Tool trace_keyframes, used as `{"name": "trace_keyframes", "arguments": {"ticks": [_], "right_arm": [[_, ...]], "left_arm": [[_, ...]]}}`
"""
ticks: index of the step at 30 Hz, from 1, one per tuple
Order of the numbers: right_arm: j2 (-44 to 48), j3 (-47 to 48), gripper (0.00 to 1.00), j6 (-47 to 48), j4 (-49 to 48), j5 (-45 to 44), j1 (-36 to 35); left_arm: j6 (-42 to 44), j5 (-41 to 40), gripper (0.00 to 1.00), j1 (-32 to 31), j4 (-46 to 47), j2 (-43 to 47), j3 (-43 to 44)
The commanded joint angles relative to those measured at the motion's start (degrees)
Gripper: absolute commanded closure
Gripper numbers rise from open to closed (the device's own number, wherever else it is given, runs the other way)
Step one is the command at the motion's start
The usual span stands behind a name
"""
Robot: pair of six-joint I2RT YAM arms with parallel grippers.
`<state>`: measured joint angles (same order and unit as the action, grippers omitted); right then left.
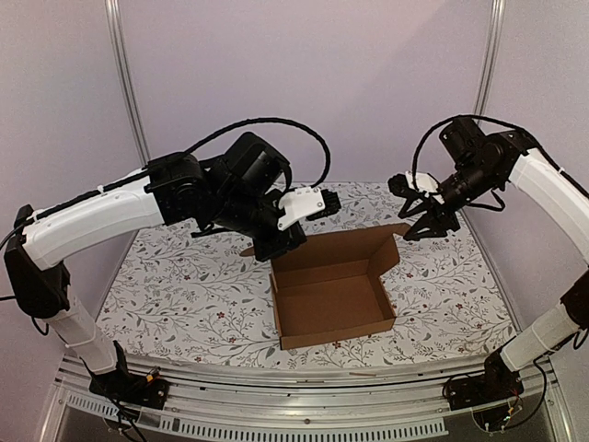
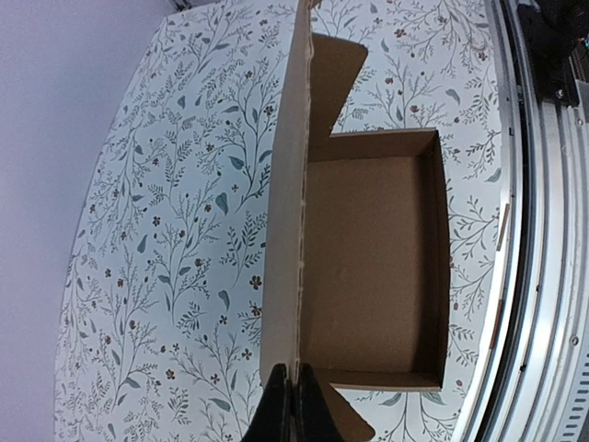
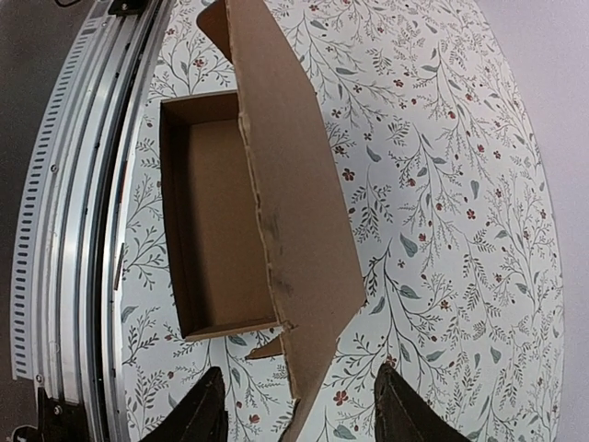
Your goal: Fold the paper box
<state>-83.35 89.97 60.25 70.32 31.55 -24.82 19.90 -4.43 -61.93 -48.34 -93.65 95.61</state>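
Note:
The paper box [image 1: 333, 304] is a brown cardboard tray standing in the middle of the table with its walls up. Its lid flap [image 1: 342, 247] stands raised along the back edge. My left gripper [image 1: 279, 245] is shut on the left end of that lid; in the left wrist view the gripper [image 2: 293, 410] pinches the lid's edge [image 2: 283, 230] beside the open tray [image 2: 373, 267]. My right gripper [image 1: 426, 224] is open just off the lid's right end. In the right wrist view the gripper [image 3: 299, 416] straddles the lid's corner [image 3: 304, 212] without touching it.
A floral cloth [image 1: 184, 285] covers the table. An aluminium rail [image 1: 304, 387] runs along the near edge, with both arm bases on it. Two upright poles [image 1: 127, 83] stand at the back corners before a plain wall.

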Motion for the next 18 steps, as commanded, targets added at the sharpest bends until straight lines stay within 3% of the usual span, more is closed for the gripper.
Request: {"name": "trace_keyframes", "arguments": {"ticks": [1,10,18], "right_arm": [[1.22,4.73,0.47,0.69,3.83,-3.06,-0.28],[1.18,6.38,0.47,-0.08,1.96,-8.21,3.19],[-0.38,1.06,0.49,-2.64,-4.84,-12.47,3.32]], "left_arm": [[-0.28,2.29,1.0,0.72,-1.31,-0.35,-0.51],[-0.52,2.79,1.0,0.67,-1.23,-0.1,-0.82],[-1.39,2.92,1.0,0.72,-0.52,0.47,-1.22]]}}
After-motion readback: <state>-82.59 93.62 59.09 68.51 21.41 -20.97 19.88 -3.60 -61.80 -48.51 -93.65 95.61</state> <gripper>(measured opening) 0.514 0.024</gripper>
